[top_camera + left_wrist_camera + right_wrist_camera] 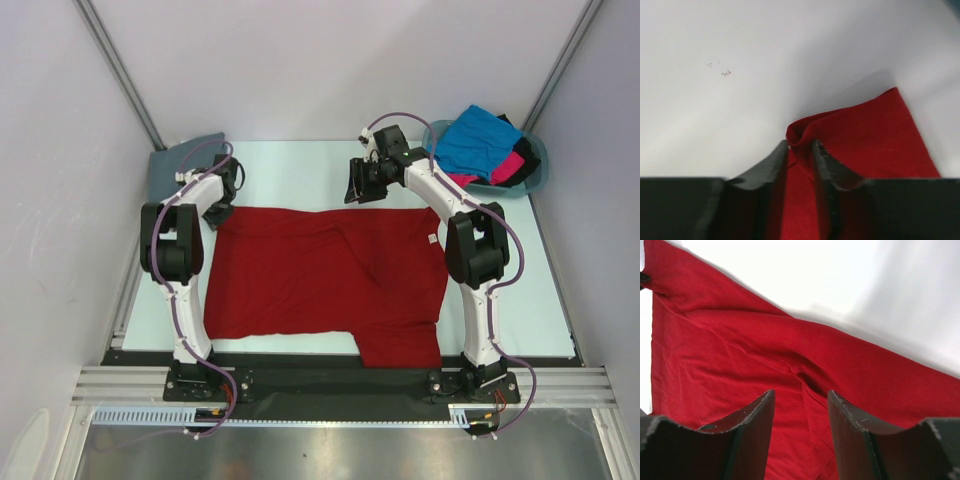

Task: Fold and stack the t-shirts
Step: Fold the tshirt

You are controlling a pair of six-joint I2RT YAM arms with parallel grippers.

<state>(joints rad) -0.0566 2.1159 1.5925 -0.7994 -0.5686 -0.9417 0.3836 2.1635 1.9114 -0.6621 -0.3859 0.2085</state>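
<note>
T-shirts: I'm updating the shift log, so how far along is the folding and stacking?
Early. Done: a grey shirt lies flat at the far-left corner, seemingly folded. In hand: the red shirt is spread out unfolded, the left pincer pinching its corner, the right pincer open above its far edge. Left: a blue shirt, a pink shirt and a black shirt heaped in the basket.

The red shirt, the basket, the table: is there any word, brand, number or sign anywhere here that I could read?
No text can be read in any of the three views.
White tag at the edge of the red t-shirt: too small to read.
Teal basket and table: no writing shows.
</note>
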